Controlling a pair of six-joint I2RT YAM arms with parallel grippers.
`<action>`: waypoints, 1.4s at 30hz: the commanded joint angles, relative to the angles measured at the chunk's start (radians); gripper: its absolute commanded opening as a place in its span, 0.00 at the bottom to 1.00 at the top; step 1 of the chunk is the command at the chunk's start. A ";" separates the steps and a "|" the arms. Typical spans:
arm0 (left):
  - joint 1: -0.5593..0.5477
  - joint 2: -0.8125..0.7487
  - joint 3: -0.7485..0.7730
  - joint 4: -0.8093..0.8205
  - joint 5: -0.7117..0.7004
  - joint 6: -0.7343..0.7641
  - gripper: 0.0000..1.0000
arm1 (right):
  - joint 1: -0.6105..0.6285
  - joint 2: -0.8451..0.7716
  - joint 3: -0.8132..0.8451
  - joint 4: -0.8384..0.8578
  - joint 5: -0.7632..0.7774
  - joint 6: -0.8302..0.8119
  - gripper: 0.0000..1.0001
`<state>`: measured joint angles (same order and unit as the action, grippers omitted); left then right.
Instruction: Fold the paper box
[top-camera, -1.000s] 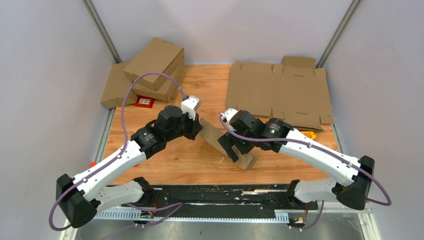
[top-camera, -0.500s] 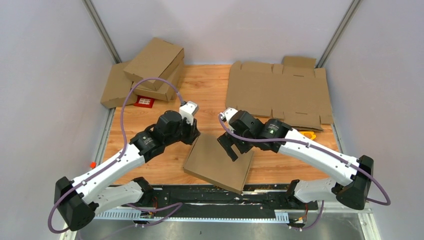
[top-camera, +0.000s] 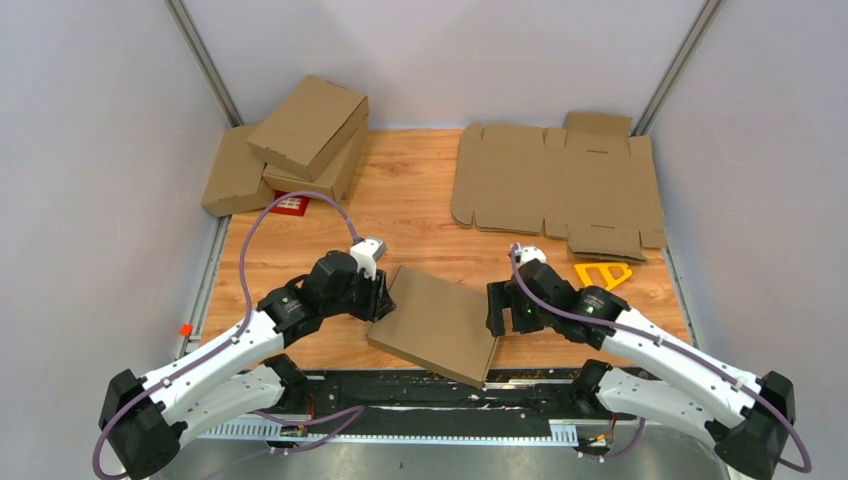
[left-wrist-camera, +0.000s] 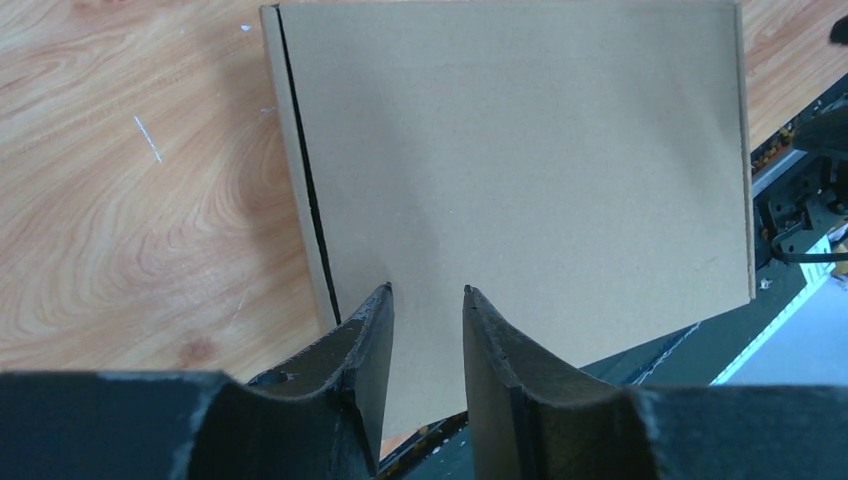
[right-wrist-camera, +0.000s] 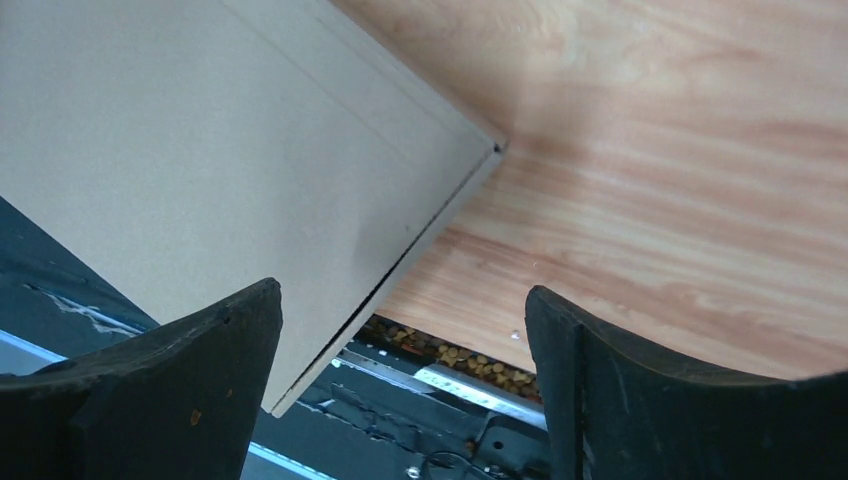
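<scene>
The paper box (top-camera: 437, 325) is a closed, flat brown mailer lying on the wooden table at its near edge, with one corner hanging over the black rail. It fills the left wrist view (left-wrist-camera: 520, 150) and the upper left of the right wrist view (right-wrist-camera: 200, 150). My left gripper (top-camera: 383, 297) is at the box's left edge, its jaws a narrow gap apart with nothing between them (left-wrist-camera: 427, 290). My right gripper (top-camera: 495, 308) is just off the box's right edge, jaws wide open and empty (right-wrist-camera: 402, 290).
A large flat cardboard blank (top-camera: 555, 190) lies at the back right. Several folded boxes (top-camera: 300, 130) are stacked at the back left beside a red label (top-camera: 290, 204). A yellow triangular tool (top-camera: 603, 272) lies right of my right gripper. The black rail (top-camera: 420, 390) runs along the front.
The box stood tilted on edge between both grippers, then dropped flat onto the table. Both grippers have let go and drawn back toward the near edge, the right one moving right.
</scene>
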<state>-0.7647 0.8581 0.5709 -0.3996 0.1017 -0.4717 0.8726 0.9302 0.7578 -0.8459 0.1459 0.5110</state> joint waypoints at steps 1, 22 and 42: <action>-0.004 -0.024 -0.003 0.075 0.029 -0.030 0.41 | 0.000 -0.123 -0.104 0.108 0.014 0.244 0.88; 0.146 -0.076 0.130 -0.178 -0.374 -0.094 0.48 | 0.077 0.870 0.325 1.044 -0.286 0.464 0.59; -0.129 0.134 0.173 -0.577 -0.722 -0.643 0.83 | -0.045 0.339 -0.015 0.888 -0.131 0.174 0.75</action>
<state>-0.7658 0.9604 0.6632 -0.8612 -0.5083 -0.9360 0.8185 1.3674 0.7677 0.1074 -0.0391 0.7837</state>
